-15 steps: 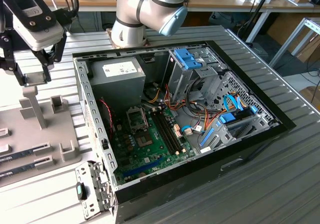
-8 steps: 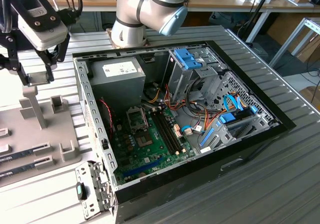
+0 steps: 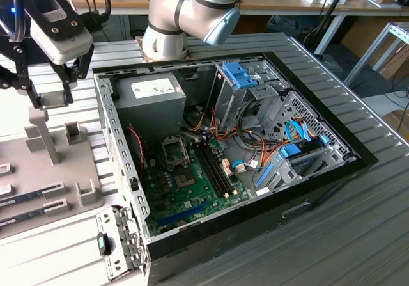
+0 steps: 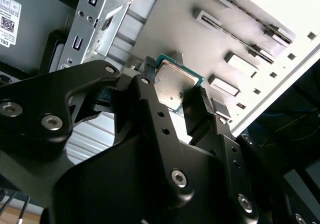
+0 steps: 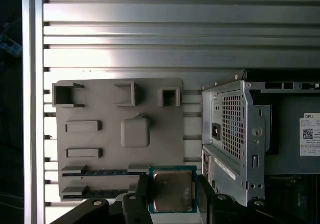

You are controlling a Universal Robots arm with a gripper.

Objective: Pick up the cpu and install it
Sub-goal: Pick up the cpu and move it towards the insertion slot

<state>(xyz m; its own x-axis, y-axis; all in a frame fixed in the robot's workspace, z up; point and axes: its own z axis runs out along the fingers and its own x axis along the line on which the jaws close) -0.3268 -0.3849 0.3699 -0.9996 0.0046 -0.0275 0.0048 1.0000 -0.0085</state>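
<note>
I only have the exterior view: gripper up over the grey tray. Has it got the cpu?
Observer: Yes. In both wrist views the cpu sits between the fingers of the gripper, one on each of two opposite sides.
Operator: Which face shows?
Observer: Its silver top faces the wrist cameras, green rim around it.
Operator: Where is it over the tray?
Observer: In the first wrist view it shows against the edge of the tray by the memory sticks, beside the case.
</note>
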